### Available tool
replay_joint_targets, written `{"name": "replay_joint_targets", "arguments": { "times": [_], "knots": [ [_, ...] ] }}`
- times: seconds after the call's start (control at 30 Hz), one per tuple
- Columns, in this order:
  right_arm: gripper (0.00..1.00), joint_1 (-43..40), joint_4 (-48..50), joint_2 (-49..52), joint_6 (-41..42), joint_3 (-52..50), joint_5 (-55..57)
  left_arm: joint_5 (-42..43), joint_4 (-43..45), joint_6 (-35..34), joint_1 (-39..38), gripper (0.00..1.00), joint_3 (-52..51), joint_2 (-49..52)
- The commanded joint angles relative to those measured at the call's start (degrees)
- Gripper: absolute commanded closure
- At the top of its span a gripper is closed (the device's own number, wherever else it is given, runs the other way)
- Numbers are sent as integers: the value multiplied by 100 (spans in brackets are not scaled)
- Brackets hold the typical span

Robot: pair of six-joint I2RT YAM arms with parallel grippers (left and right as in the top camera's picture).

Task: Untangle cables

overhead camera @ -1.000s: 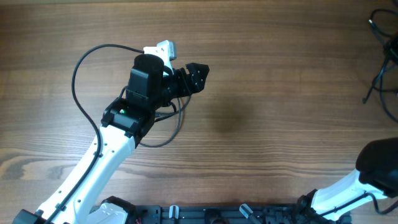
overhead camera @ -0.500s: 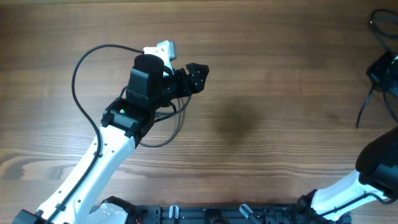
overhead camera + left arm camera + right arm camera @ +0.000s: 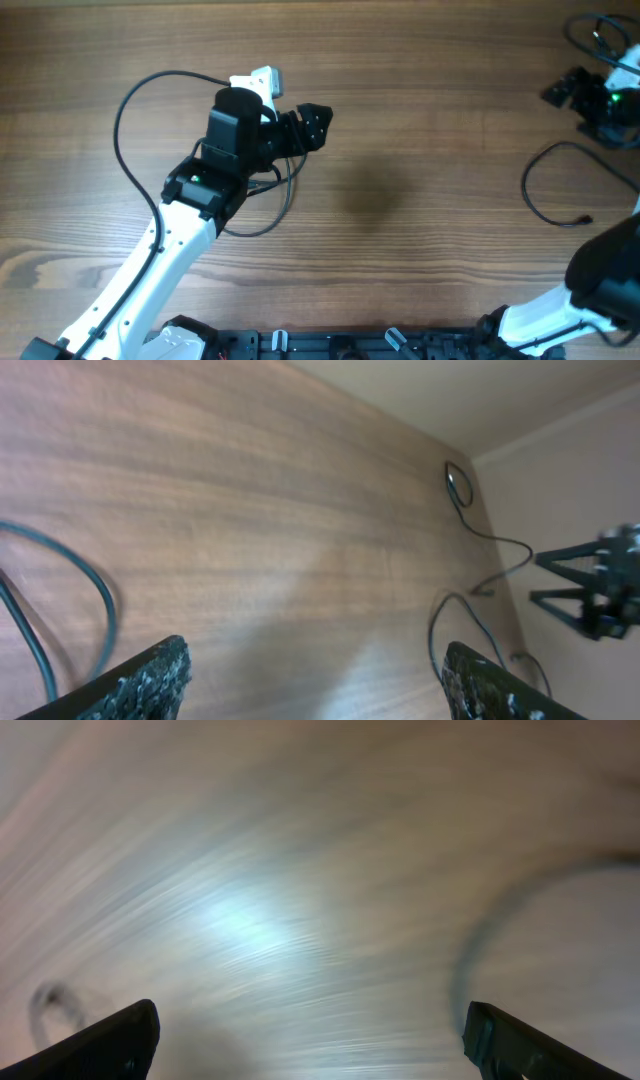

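Note:
One black cable [image 3: 122, 120] loops over the left of the table and runs under my left arm; a white camera mount shows beside the wrist. My left gripper [image 3: 312, 124] hangs open over bare wood, nothing between its fingers [image 3: 150, 678]. A second cable [image 3: 541, 186] lies in an open curve at the right, and another [image 3: 588, 28] curls at the far right corner. My right gripper [image 3: 563, 92] hovers just above that curve, open and empty. Its wrist view is blurred; a dark cable arc [image 3: 478, 932] shows at the right.
The left wrist view shows the right-hand cables [image 3: 468, 542] trailing toward the table's far edge, with the right gripper [image 3: 598, 586] beside them. The arm bases [image 3: 330, 343] line the near edge.
My right gripper has come into the overhead view at the top right and opened. The right cable has dropped and now lies further left in a loop. The left arm has stayed put.

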Motion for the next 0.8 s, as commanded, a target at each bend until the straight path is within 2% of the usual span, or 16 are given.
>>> {"name": "replay_joint_targets", "arguments": {
  "times": [0.0, 0.1, 0.23, 0.33, 0.43, 0.53, 0.63, 0.77],
  "knots": [
    [0, 785, 4, -570, -732, 188, -927, -420, -11, 417, 439, 18, 107, -337],
    [0, 1488, 9, -557, -730, 175, -927, -483, -201, 417, 962, 17, 114, -592],
    [1, 2516, 63, -455, -669, 7, -916, -1204, -1069, 417, 1661, 12, 114, -815],
    [2, 3287, 142, -378, 7, -122, -341, -1585, -1648, 420, 2098, 5, 114, -791],
    [4, 4138, 181, -284, 994, -153, 826, -1853, -1961, 466, 2424, 2, 109, -791],
    [1, 4787, 284, -188, 1818, -153, 1707, -2098, -2063, 461, 2616, 0, 109, -791],
    [0, 5501, 577, 28, 2437, -160, 1849, -2155, -2186, 461, 2846, 0, 107, -791],
    [0, 5991, 857, 348, 3093, -160, 1808, -2155, -2229, 461, 3117, 0, 103, -791]
  ]
}}
